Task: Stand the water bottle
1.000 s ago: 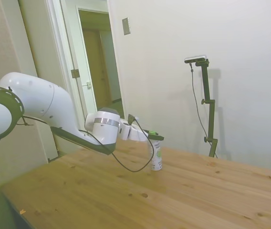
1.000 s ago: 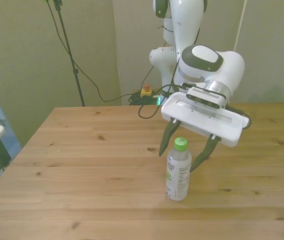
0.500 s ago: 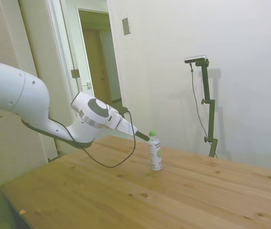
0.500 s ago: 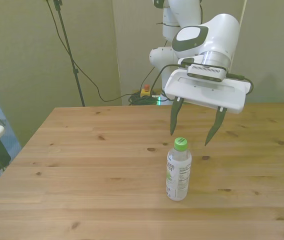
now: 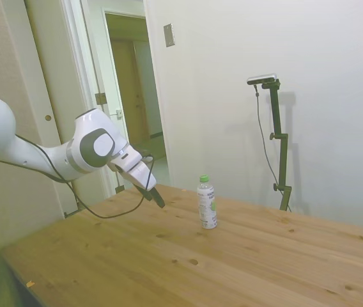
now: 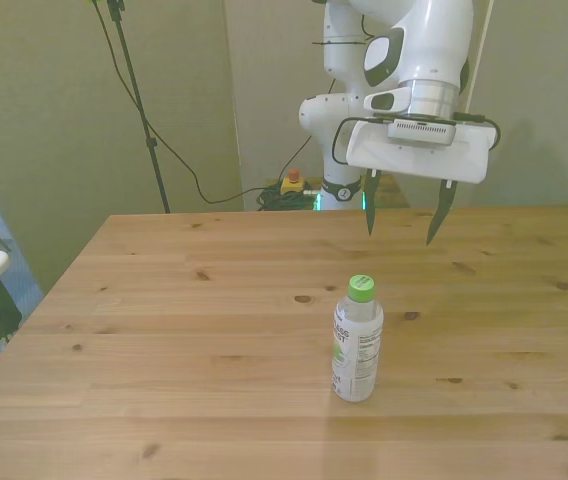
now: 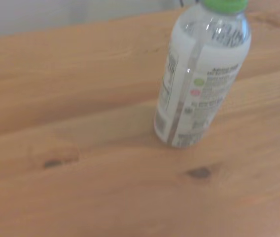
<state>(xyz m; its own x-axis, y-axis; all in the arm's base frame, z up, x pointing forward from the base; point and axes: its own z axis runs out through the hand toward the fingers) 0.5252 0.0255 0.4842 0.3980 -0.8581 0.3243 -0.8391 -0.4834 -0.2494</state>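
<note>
The water bottle point(image 6: 357, 340) stands upright on the worktop point(image 6: 164, 330), green cap up, below and in front of the tool point(image 6: 403, 222), well apart from it. The tool hangs released, fingers spread, holding nothing.

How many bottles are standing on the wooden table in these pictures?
1. The water bottle stands upright near the middle of the table, alone, with its green cap on top. The open gripper is away from it, above the far edge. No other bottle is in view.

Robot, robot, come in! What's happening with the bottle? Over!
Gripper open, clear of the bottle. Water bottle standing upright on the table. Nothing in the way.
</note>
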